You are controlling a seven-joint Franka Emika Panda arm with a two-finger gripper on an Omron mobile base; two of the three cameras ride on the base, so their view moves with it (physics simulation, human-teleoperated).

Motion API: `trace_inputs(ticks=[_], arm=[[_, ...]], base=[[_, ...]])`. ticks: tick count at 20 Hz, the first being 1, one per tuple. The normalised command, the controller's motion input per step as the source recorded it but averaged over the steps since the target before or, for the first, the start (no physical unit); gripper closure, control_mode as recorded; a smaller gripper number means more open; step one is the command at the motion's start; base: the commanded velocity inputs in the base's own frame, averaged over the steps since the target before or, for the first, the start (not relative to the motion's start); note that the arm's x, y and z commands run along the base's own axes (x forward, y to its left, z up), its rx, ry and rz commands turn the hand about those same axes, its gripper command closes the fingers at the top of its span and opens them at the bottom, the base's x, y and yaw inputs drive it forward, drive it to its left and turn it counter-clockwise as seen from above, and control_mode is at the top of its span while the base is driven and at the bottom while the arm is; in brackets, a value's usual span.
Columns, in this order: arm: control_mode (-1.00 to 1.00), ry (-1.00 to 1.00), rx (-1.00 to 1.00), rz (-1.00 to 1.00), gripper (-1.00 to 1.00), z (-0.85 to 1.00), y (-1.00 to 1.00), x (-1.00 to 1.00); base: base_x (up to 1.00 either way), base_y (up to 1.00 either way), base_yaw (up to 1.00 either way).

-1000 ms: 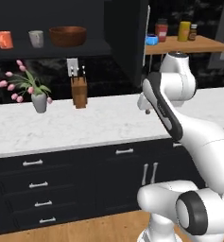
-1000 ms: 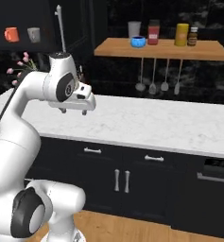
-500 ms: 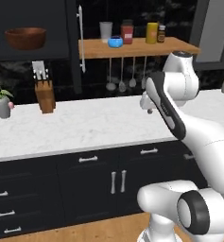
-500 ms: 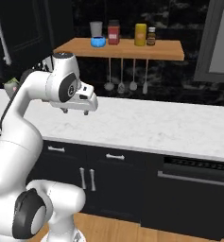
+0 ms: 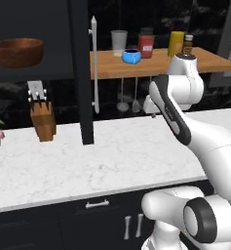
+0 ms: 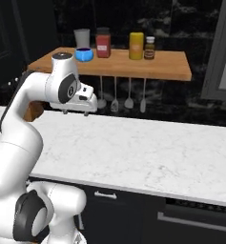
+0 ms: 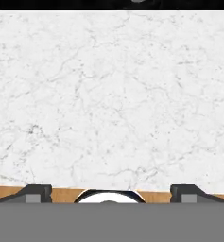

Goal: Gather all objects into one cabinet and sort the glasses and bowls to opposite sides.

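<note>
Gripper (image 6: 75, 113) wide open, empty, above bare marble counter (image 6: 148, 152); wooden shelf (image 6: 167, 66) edge overhead behind.

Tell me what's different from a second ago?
The robot's base drove right along the counter, so the whole view slid: the wooden shelf sits in front now. The gripper hangs above the counter as before, jaws wide, holding nothing. No kitchenware moved.

White grey-veined marble counter (image 5: 87, 166); light wood shelf (image 6: 167, 64); bright-blue bowl (image 6: 84, 54); brown wooden bowl (image 5: 17, 52); red-labelled jar (image 6: 103, 43); yellow bottle (image 6: 136, 45).
</note>
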Motion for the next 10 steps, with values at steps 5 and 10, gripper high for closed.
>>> trace_inputs(ticks=[5,10], arm=[[1.0,0.0,0.0,0.0,-1.0,0.0,0.0,0.0],[1.0,0.0,0.0,0.0,-1.0,0.0,0.0,0.0]], base=[[0.99,0.0,-0.01],[0.79,0.06,-0.01]])
